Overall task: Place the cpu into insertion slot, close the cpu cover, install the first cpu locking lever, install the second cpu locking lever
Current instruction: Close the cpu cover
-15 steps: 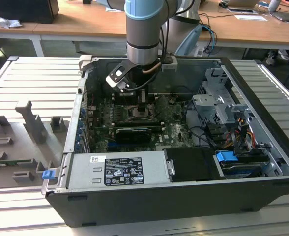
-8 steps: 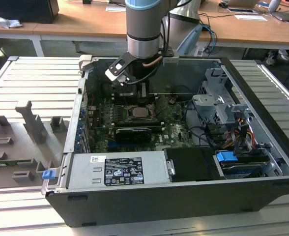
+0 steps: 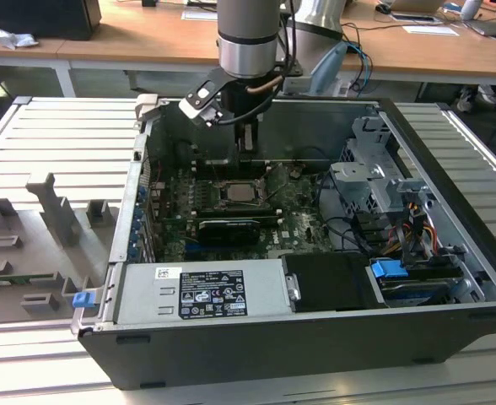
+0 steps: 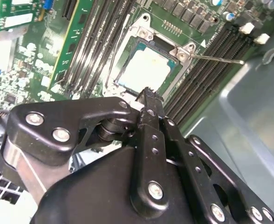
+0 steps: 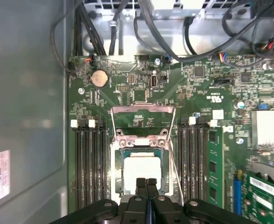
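A pale grey ribbed metal surface (image 3: pixel 54 135) spreads across the exterior view, scored with long parallel grooves. At the exterior view's left, grey moulded blocks (image 3: pixel 58 215) stand on it. Behind, light wooden desks (image 3: pixel 105 46) on white legs (image 3: pixel 65 80) run along the back. A black box (image 3: pixel 37 17) and a crumpled white scrap (image 3: pixel 16 39) rest on them at that left end, with loose papers (image 3: pixel 429 29) towards the right. The light is soft and even.

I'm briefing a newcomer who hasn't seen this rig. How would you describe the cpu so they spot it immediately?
In the open computer case, the green motherboard carries two banks of long black memory slots. Between them, by the gripper, sits the cpu: a pale, bare square framed in metal, unlike its dark neighbours.
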Motion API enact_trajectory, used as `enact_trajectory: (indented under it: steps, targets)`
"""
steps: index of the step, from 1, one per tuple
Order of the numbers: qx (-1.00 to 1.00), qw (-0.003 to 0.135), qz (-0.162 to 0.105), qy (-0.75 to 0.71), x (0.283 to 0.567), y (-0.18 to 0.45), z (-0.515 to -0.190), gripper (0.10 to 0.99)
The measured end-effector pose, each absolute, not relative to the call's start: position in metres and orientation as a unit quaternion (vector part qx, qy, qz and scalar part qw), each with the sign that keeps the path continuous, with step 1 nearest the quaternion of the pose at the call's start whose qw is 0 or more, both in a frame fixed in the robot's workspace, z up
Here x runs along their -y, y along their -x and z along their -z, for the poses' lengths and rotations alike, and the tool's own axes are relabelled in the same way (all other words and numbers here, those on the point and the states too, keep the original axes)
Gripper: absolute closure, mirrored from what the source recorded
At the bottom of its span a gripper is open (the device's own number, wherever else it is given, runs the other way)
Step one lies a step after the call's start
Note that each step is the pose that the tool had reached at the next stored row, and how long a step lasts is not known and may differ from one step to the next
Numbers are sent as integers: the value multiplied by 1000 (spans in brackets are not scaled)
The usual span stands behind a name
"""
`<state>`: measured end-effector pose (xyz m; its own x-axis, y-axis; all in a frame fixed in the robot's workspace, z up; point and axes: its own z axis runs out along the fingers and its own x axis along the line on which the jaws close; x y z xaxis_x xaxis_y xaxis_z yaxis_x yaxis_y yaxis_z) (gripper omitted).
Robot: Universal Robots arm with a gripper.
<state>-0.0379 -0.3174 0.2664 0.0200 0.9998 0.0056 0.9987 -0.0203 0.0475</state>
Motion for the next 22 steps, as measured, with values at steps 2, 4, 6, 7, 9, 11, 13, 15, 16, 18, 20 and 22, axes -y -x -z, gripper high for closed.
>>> enact_trajectory:
  steps: [2, 4, 6, 7, 9, 11, 13, 15, 16, 18, 20, 22]
  targets:
    - [-700, 15, -19, -714, 319, 38, -266, 980]
    - [-700, 15, -19, -714, 321, 38, -266, 980]
    - [-700, 15, -19, -714, 322, 38, -266, 980]
    - [-700, 15, -19, -714, 322, 37, -266, 980]
    - [-700, 15, -19, -714, 322, 35, -267, 980]
    - [-700, 15, -19, -714, 322, 33, -269, 980]
    - [-700, 15, -19, -714, 322, 33, -273, 980]
    - [-700, 15, -19, -714, 322, 33, -280, 980]
    - [-700, 15, -19, -714, 322, 33, -281, 980]
    - [-700, 15, -19, -714, 322, 27, -281, 980]
    - [-700, 14, -18, -714, 322, 19, -281, 980]
    - [-700, 12, -16, -714, 322, 13, -281, 980]
